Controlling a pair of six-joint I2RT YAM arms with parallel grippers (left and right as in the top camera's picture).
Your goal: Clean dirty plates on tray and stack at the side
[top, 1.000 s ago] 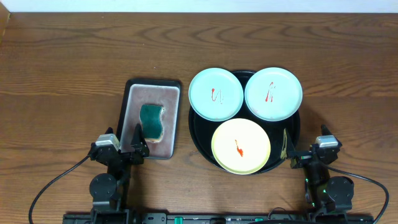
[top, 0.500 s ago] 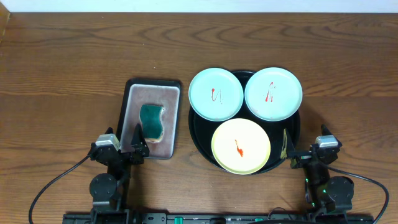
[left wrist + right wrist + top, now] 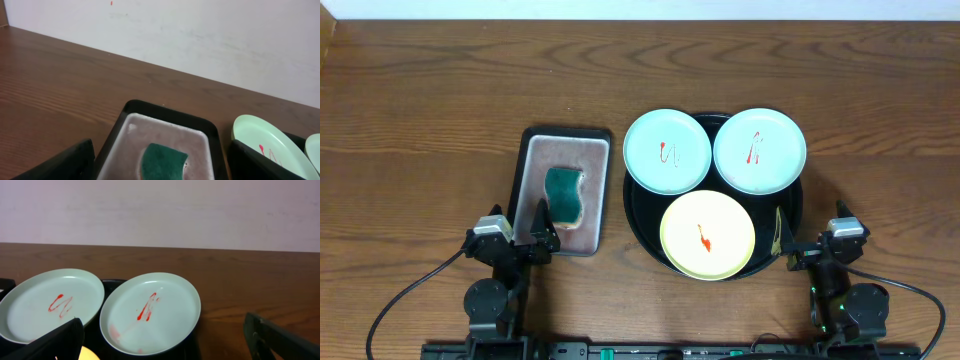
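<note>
Three plates lie on the round black tray (image 3: pixel 636 222): a mint-white plate (image 3: pixel 667 150) at back left, a mint-white plate (image 3: pixel 760 150) at back right, and a pale yellow plate (image 3: pixel 708 236) in front. Each has a red sauce smear. My left gripper (image 3: pixel 520 238) is open and empty at the near end of the sponge tray. My right gripper (image 3: pixel 810 245) is open and empty at the black tray's right front rim. The right wrist view shows both mint plates (image 3: pixel 50 305) (image 3: pixel 150 312) beyond the open fingers (image 3: pixel 162 340). The left wrist view shows open fingers (image 3: pixel 162 167).
A rectangular sponge tray (image 3: pixel 534 160) holding a green sponge (image 3: pixel 563 193) sits left of the black tray; both show in the left wrist view (image 3: pixel 125 140) (image 3: pixel 162 160). Bare wooden table lies to the left, right and back. A pale wall stands beyond the far edge.
</note>
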